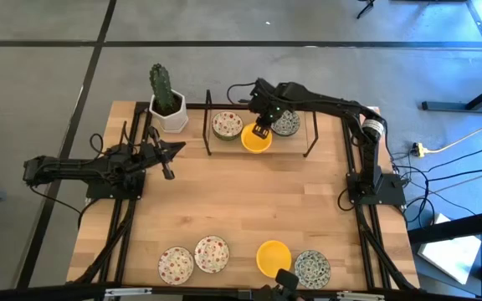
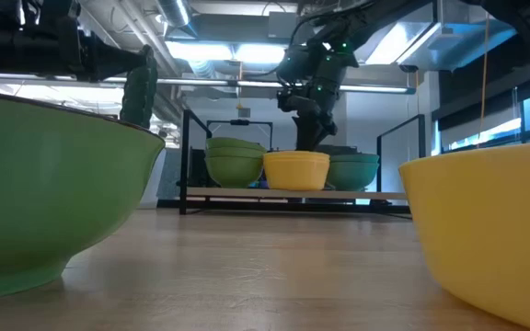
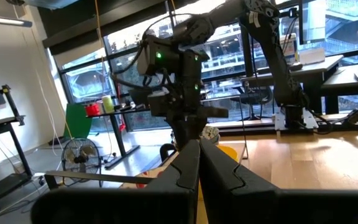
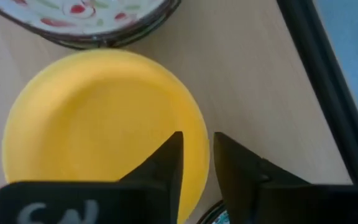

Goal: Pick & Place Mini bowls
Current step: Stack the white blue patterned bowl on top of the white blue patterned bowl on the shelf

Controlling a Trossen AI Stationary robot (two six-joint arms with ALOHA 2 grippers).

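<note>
On the low black rack [image 1: 308, 142], between its two patterned bowls: yellow bowl [image 1: 256, 140] set down, right gripper [image 1: 262, 128] over its rim.
Fingers slightly apart, straddling the rim. Risk: lifting off askew could drag or tip it against the red-speckled bowl [image 1: 227, 125] beside it. Left gripper [image 1: 168, 154] waits closed, well clear of the rack.

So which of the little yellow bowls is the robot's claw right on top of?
The yellow mini bowl at the far edge, between the red-speckled and blue-green patterned bowls, sits under the right gripper. The other yellow bowl sits near the front.
</note>
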